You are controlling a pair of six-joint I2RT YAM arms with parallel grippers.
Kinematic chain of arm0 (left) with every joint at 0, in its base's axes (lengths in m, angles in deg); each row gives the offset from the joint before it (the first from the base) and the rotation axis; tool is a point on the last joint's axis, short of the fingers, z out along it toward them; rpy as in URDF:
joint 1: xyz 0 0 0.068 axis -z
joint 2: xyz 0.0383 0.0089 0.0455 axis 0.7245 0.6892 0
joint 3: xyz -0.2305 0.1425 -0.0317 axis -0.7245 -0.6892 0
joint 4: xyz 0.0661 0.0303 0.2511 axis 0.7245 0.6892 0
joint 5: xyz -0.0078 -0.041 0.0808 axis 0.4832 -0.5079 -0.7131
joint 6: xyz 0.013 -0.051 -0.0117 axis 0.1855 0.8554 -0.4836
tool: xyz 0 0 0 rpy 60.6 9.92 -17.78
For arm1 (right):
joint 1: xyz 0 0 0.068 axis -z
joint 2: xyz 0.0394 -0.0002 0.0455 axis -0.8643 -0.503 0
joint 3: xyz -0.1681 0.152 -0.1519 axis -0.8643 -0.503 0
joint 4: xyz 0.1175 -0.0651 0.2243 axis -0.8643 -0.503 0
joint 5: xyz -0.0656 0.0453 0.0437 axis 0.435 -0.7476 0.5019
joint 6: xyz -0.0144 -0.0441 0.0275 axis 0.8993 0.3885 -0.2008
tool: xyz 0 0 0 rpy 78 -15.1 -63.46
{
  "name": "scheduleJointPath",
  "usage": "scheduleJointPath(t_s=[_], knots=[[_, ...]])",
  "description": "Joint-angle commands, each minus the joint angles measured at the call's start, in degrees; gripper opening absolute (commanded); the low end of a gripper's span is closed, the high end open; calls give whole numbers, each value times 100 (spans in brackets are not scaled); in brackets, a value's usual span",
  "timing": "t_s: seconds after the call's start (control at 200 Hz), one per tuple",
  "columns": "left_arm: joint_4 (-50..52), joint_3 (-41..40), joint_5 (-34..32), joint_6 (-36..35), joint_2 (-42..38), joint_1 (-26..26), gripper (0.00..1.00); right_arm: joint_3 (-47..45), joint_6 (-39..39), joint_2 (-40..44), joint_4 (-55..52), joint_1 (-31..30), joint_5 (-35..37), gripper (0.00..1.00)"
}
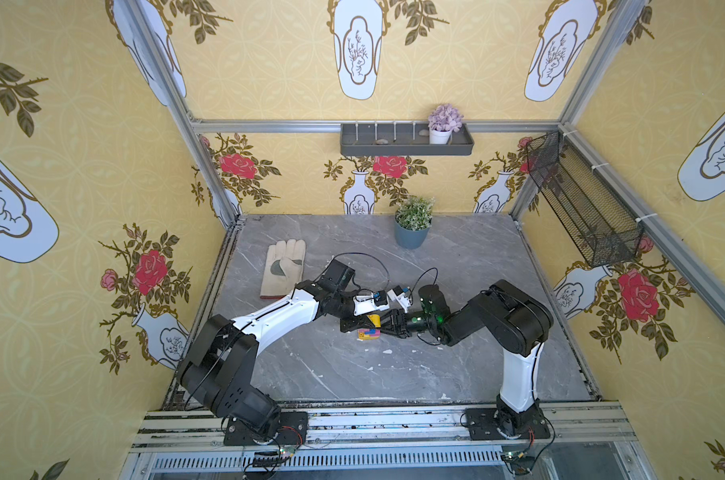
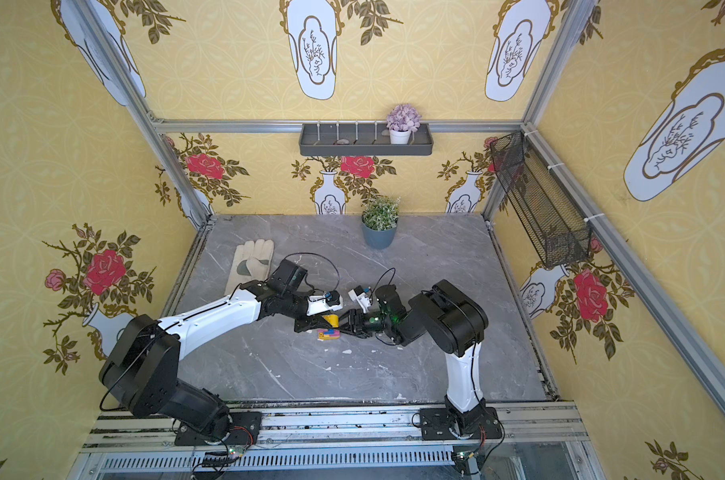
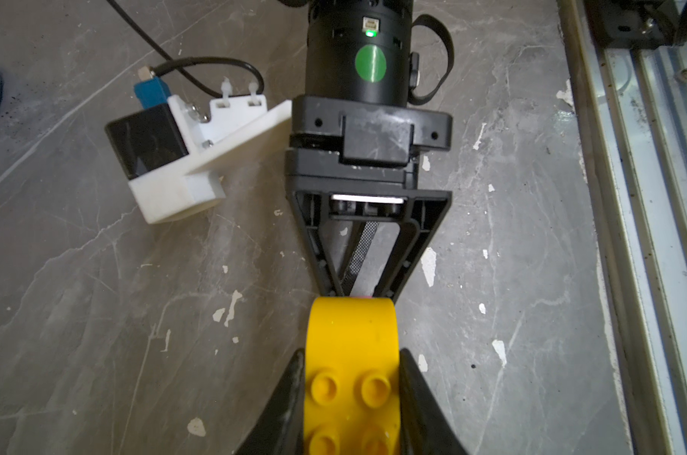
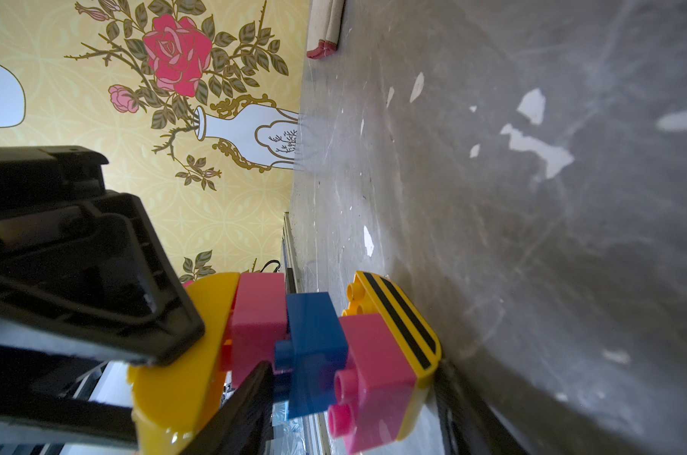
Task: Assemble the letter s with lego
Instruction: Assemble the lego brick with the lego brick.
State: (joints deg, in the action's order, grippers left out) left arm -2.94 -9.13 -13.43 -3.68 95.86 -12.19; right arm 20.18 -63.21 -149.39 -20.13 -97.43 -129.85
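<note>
The lego forms one joined stack (image 4: pixel 318 354): a plain yellow brick (image 3: pixel 351 378), pink, blue, pink, then a black-striped yellow brick (image 4: pixel 401 323) nearest the table. In both top views the stack (image 1: pixel 368 333) (image 2: pixel 328 333) sits mid-table between the two grippers. My left gripper (image 3: pixel 351 354) (image 1: pixel 363 322) is shut on the plain yellow end brick. Facing it, my right gripper (image 4: pixel 353 378) (image 1: pixel 385 328) is closing on the lower part, one finger beside the blue brick and the other against the striped yellow one. Whether the stack makes the letter s cannot be told from here.
A pale work glove (image 1: pixel 284 268) lies at the back left of the grey marble table (image 1: pixel 456 365). A potted plant (image 1: pixel 412 226) stands at the back centre. A wall shelf (image 1: pixel 406 141) and a black mesh basket (image 1: pixel 581 199) hang above the table.
</note>
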Motion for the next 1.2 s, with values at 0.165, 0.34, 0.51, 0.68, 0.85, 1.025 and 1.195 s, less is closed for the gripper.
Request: scheduleJointPath(t_s=[0.165,0.34,0.51,0.68,0.85,1.025,1.195], knots=[[-73,-97,-223,22,208,38,0,-172,405,-280,-2019,9,1258,63],[-101,-124,-228,22,294,81,0,-190,404,-283,-2004,30,1263,63],[-135,-145,-245,14,356,105,0,-181,405,-318,-1996,36,1276,63],[-160,-181,-252,-4,358,109,0,-173,367,-367,-1919,34,1263,62],[-173,-194,-220,-4,360,109,0,-206,300,-498,-1729,34,1217,63],[-172,-227,-219,-8,343,108,0,-238,261,-580,-1600,27,1236,62],[-203,-282,-245,-5,279,101,0,-216,263,-604,-1573,16,1240,63]])
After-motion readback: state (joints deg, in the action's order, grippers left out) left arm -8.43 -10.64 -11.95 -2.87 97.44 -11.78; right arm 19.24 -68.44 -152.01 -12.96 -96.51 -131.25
